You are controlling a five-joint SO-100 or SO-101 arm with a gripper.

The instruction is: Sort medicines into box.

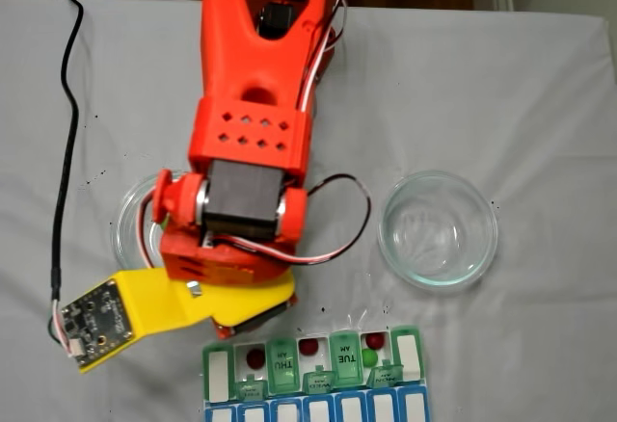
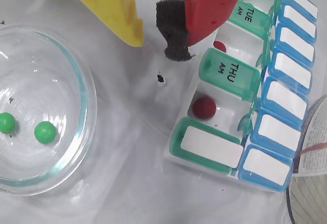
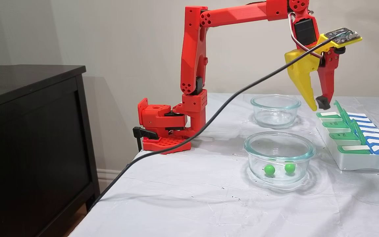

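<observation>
Fixed view: white-clothed tabletop beside a black cabinet; two glass dishes, two green balls, pill organiser lower right, end effector nearly shut, empty.

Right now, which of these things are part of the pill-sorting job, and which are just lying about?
Part of the job:
green balls in a glass dish
red balls in the pill organiser
nearly shut pincer

Lying about:
other glass dish
black cabinet
black cable
</observation>
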